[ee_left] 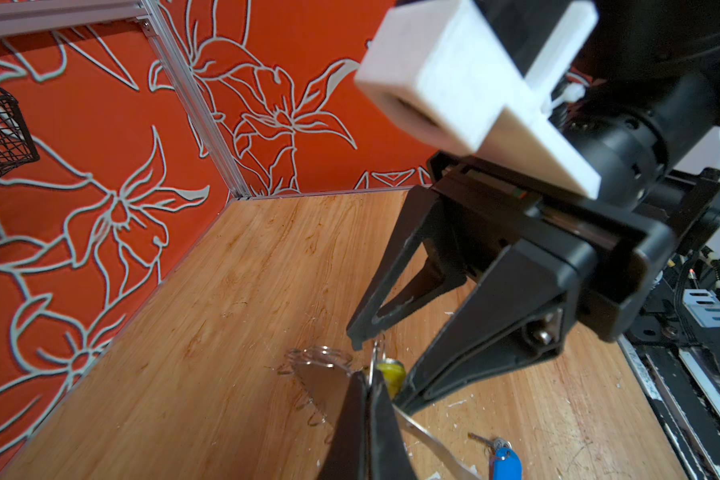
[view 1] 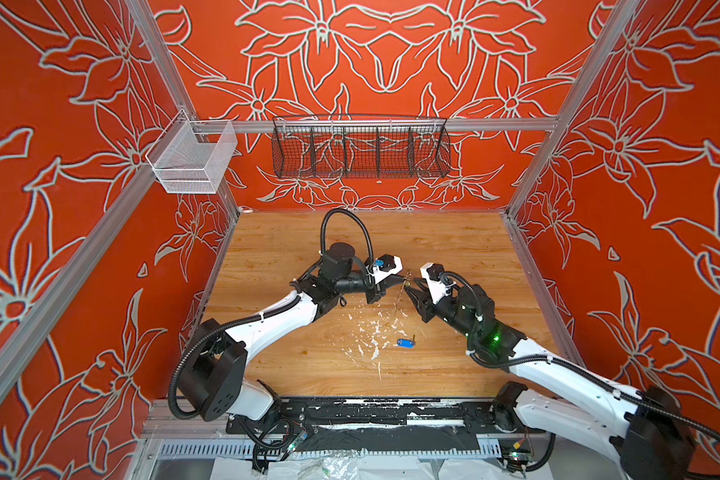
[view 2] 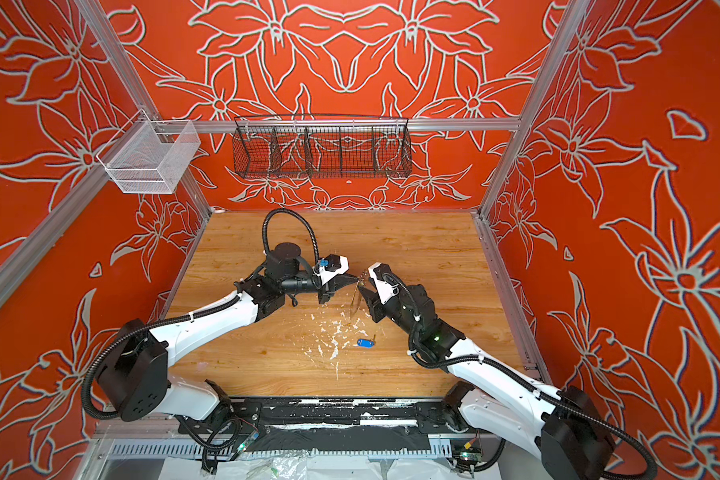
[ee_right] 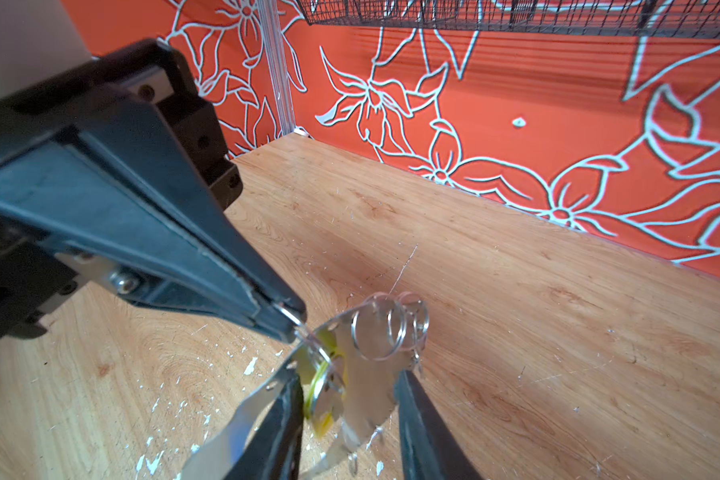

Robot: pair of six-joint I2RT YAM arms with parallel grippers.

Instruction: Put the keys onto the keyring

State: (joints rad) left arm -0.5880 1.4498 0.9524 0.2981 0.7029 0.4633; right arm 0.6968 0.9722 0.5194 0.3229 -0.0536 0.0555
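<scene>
The keyring [ee_right: 371,390], a shiny flat plate with wire loops [ee_right: 377,328] on its edge, hangs above the wooden table between both grippers; in both top views it is a thin sliver [view 1: 405,291] [view 2: 356,298]. My left gripper [ee_right: 294,328] [ee_left: 368,374] is shut on one thin wire loop at the plate's rim. The yellow-tagged key [ee_right: 321,419] [ee_left: 391,374] sits against the plate right by that loop. My right gripper [ee_right: 348,376] has its jaws apart, one on each side of the plate and yellow tag. The blue-tagged key [view 1: 404,342] [view 2: 365,342] [ee_left: 504,461] lies on the table, nearer the front.
White flecks [view 1: 371,332] litter the table [view 1: 454,249] under the grippers. A black wire basket [view 1: 360,149] hangs on the back rail and a white mesh basket [view 1: 192,158] on the left rail. A black base rail [view 1: 350,411] runs along the front edge.
</scene>
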